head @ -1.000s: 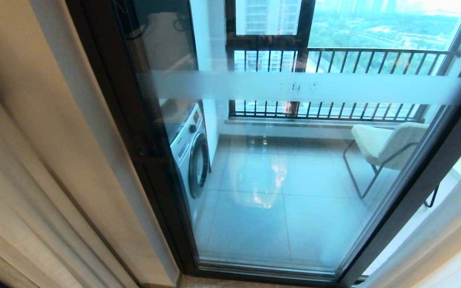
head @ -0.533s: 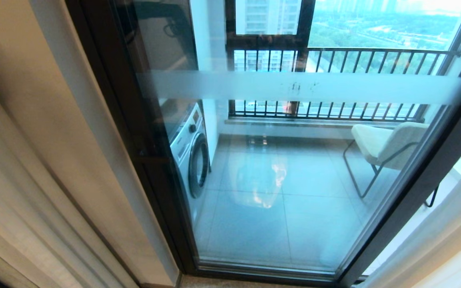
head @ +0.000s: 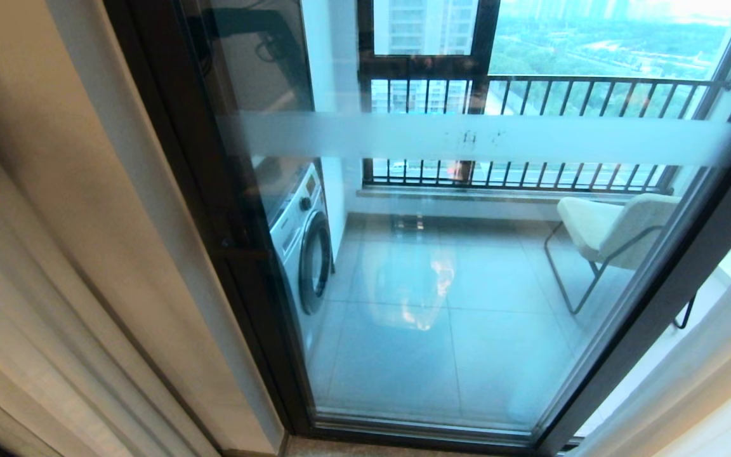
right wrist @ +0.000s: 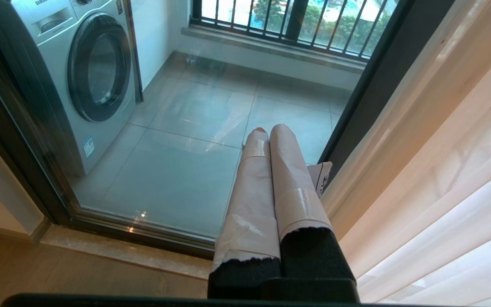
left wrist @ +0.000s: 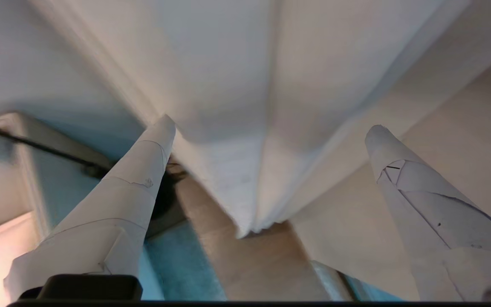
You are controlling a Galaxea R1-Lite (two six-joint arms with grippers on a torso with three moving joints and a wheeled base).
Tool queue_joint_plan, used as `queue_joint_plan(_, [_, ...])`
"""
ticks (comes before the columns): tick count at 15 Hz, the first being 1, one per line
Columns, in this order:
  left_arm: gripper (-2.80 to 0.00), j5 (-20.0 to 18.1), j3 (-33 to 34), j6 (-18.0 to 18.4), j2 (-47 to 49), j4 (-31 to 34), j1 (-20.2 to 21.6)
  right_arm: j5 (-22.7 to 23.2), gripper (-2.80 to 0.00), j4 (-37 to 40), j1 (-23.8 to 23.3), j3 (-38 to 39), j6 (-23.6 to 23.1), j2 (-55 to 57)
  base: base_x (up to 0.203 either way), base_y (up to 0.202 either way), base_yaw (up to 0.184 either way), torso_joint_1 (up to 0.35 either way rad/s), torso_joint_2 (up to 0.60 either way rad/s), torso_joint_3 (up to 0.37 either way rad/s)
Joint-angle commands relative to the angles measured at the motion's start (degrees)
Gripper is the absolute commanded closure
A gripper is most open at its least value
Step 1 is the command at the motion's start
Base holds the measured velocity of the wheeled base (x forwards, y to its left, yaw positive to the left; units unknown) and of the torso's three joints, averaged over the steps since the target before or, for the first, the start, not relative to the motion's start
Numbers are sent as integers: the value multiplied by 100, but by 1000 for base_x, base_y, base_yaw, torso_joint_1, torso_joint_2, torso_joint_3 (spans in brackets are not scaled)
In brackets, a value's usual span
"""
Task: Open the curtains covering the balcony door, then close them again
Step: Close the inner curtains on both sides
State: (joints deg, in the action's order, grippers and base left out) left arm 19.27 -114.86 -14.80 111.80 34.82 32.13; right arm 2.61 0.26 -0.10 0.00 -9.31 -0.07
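With curtains (head: 54, 304) bunched at both sides, balcony door (head: 467, 285) glass is uncovered. Left gripper (left wrist: 267, 140) fingers (left wrist: 134, 179) spread wide around a fabric fold, seemingly just touching it. Right gripper (right wrist: 271, 130) fingers pressed together, empty, beside right-hand curtain.

High-rise flat, glass balcony door (head: 467, 254), washing machine (head: 305, 241), chair (head: 613, 228), railing (head: 530, 95) over city view

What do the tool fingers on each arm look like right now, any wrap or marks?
Left tool: two long tapered fingers wrapped in pale whitish tape, creased and seamed, on a black base. Right tool: two rounded fingers wrapped in pale tan tape with torn lower edges, black foam-like padding showing below, and a small white tag with black print beside them. A thin dark cable visible behind the left tool.
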Motion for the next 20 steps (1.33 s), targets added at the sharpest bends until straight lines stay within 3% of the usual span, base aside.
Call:
queue_joint_plan(1, [-280,-240,-54,-89,106,-239,41,3,0,0,1,0,-9,7,0,0,0,0,0,0])
queue_joint_plan(7, [-280,-308,-54,0,285,-2216,190,3,0,0,1,0,-9,7,0,0,0,0,0,0])
queue_joint_plan(11, [-280,-275,-54,408,285,-3106,376,3,0,0,1,0,-9,7,0,0,0,0,0,0])
queue_joint_plan(14, [-280,-286,-54,577,281,-3428,487,3,0,0,1,0,-9,7,0,0,0,0,0,0])
queue_joint_plan(20, [-280,-332,-54,504,281,-3693,487,3,0,0,1,0,-9,7,0,0,0,0,0,0])
